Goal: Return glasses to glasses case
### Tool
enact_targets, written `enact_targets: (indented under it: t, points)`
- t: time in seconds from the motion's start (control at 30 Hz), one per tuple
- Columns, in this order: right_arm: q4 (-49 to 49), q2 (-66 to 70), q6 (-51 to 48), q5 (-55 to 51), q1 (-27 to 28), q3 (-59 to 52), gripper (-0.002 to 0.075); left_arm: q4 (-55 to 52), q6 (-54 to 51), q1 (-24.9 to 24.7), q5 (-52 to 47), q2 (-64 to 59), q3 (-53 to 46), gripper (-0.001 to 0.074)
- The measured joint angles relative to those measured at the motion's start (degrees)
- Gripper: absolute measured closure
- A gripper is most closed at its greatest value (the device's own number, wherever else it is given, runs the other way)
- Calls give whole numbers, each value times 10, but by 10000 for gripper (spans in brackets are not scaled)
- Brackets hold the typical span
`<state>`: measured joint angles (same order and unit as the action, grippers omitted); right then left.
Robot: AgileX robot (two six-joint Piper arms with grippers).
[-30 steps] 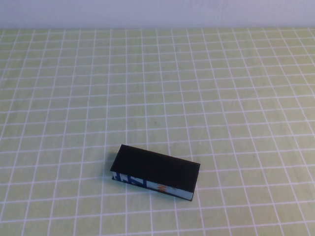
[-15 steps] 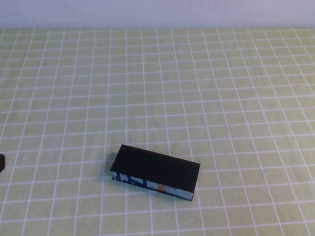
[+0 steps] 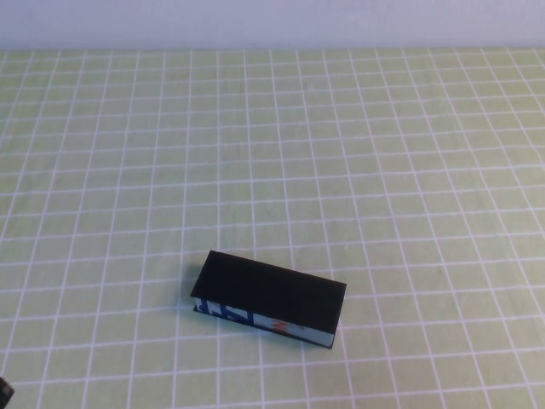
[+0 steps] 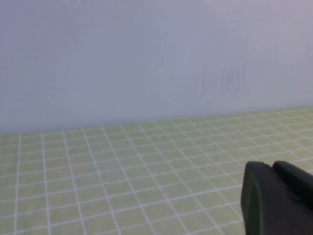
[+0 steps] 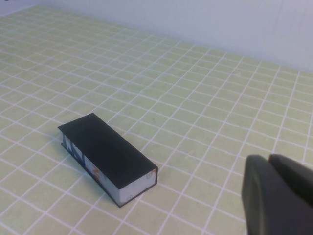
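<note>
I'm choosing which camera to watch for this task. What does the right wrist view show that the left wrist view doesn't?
Only the right wrist view shows the glasses case, closed, lying flat on the green checked table, with the right gripper shut, off to one side and apart from it. Only the left wrist view shows the left gripper, over bare table, pointing toward the back wall. Both share the table and wall. Neither shows the glasses.

Glasses not visible anywhere; glasses case [image 3: 268, 298] lid shut, interior hidden. Left gripper [image 4: 279, 198] and right gripper [image 5: 279, 196] cut off at lower right of their wrist views.
</note>
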<state>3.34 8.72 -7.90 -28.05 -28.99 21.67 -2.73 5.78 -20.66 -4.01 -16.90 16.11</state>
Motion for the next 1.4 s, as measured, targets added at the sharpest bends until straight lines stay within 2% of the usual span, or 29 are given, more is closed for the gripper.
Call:
enact_targets:
  t: [0.17, 0.27, 0.63, 0.83, 1.4]
  points:
    - [5, 0, 0, 0, 0, 0, 743, -5, 14, 50, -52, 70, -35, 739]
    - [7, 0, 0, 0, 0, 0, 743, -28, 19, 63, -65, 110, -59, 739]
    - [9, 0, 0, -1, 0, 0, 743, -40, 85, 66, -81, 173, -174, 739]
    - [11, 0, 0, -1, 0, 0, 743, -40, 100, 73, -167, 174, -174, 739]
    - [13, 0, 0, -1, 0, 0, 743, -38, 99, 75, -168, 175, -174, 739]
